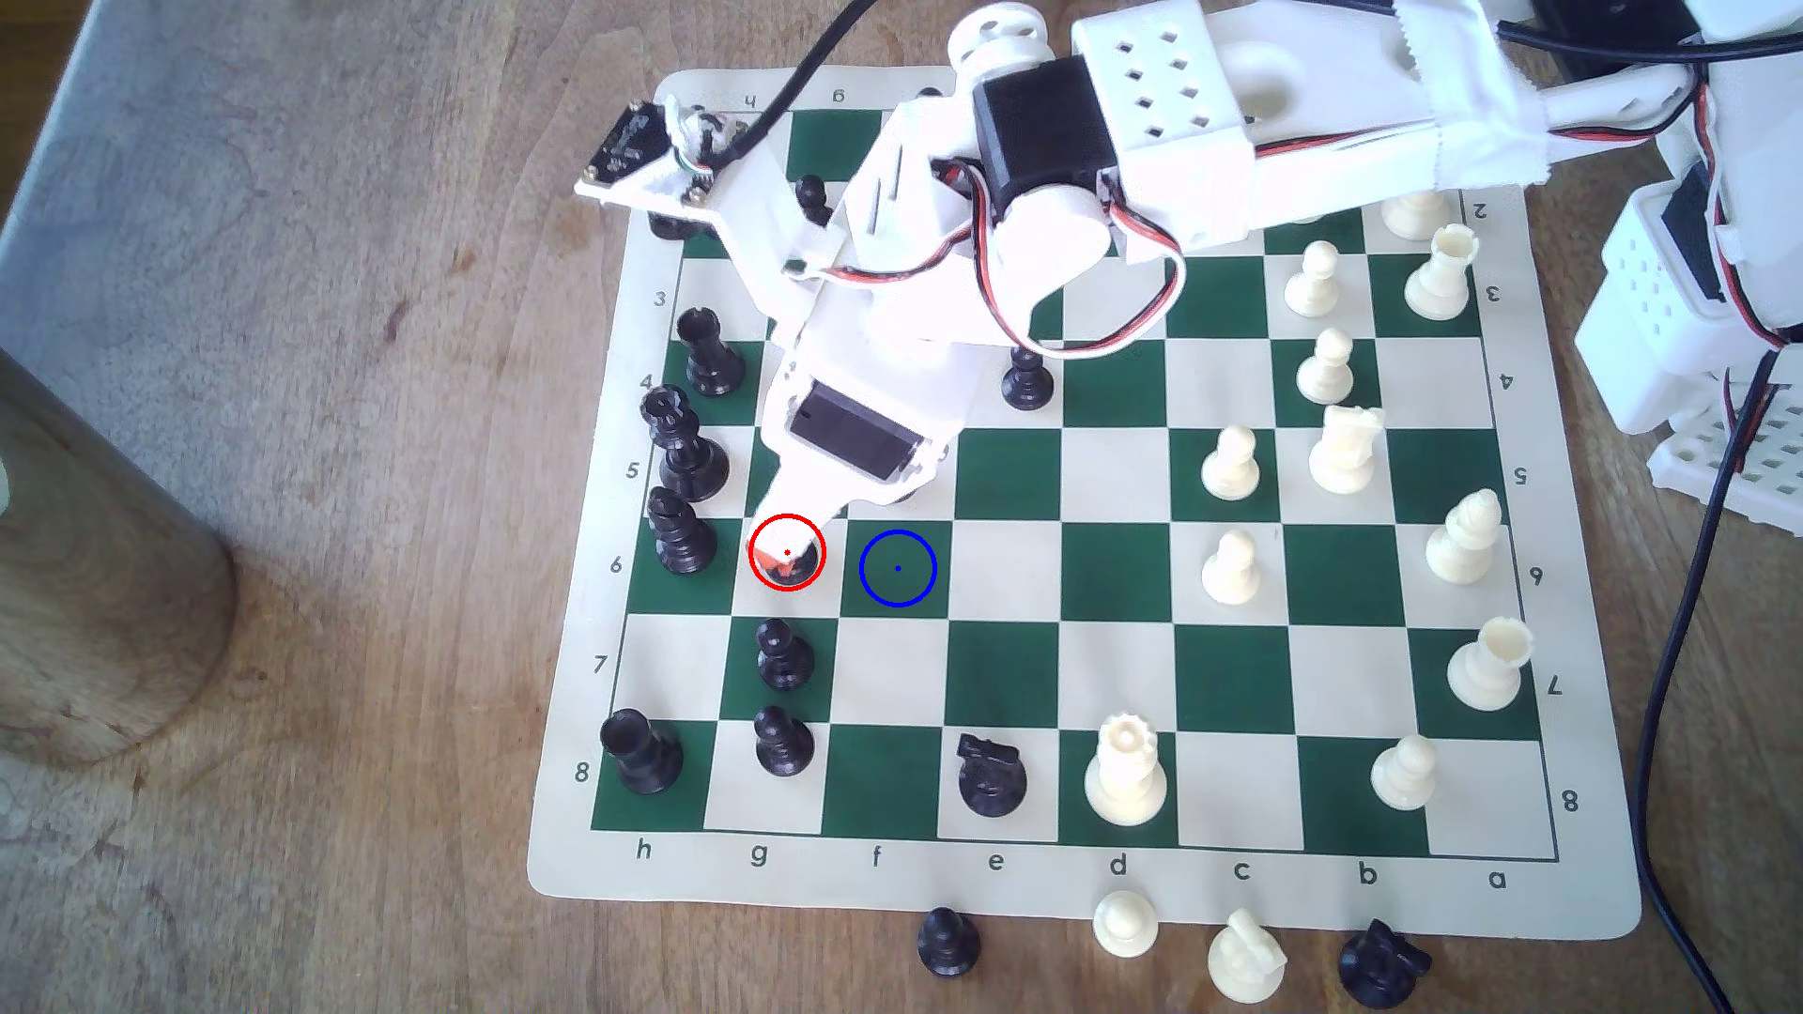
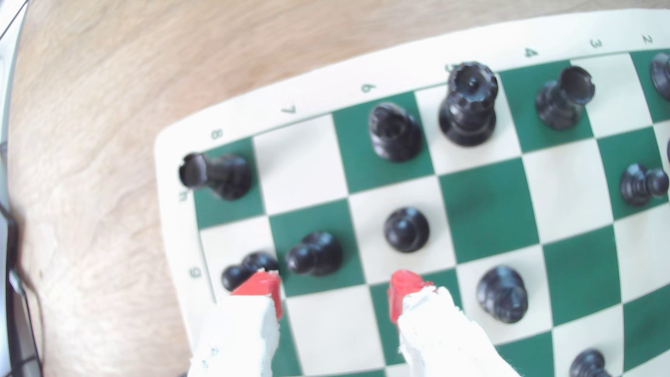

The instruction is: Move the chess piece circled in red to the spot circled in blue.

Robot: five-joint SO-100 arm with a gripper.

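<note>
The chess piece (image 1: pixel 792 570), a small black pawn, stands on a cream square inside the red ring. In the wrist view the same chess piece (image 2: pixel 406 230) stands upright just beyond my red fingertips (image 2: pixel 404 290). My gripper (image 1: pixel 785 551) hangs over it, open, and in the wrist view the gripper (image 2: pixel 333 288) holds nothing between its fingers. The spot (image 1: pixel 898 568) is the dark green square with the blue ring, one square to the exterior view's right of the pawn, with no piece on it.
Two black pawns (image 1: pixel 783 655) (image 1: pixel 783 741) stand in the same file nearer the board's front edge. A black bishop (image 1: pixel 680 534), queen (image 1: pixel 683 439) and rook (image 1: pixel 710 351) line the board's left edge. White pieces (image 1: pixel 1231 565) stand at the right. A wooden cylinder (image 1: pixel 98 585) is far left.
</note>
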